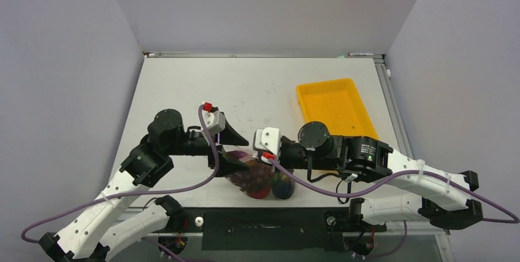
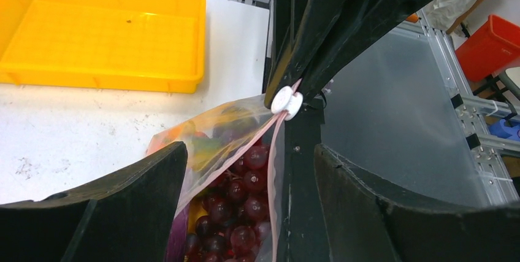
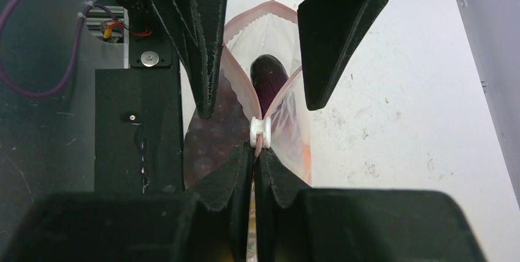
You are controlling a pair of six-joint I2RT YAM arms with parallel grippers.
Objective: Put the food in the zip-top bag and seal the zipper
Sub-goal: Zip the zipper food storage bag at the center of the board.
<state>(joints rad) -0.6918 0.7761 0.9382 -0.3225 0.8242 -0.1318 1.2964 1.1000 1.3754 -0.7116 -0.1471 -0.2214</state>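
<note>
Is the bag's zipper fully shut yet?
Partly open. Past the white slider, the zipper has its two strips spread apart, and the eggplant shows in the gap between them.

One zip-top bag (image 2: 214, 130), one yellow tray (image 1: 325, 83), one grape bunch (image 2: 239, 213)

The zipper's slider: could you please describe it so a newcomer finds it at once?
Near the table's front edge lies the clear zip-top bag. On its pinkish-red zipper, at the right hand's tips, sits the slider, the only white piece.
</note>
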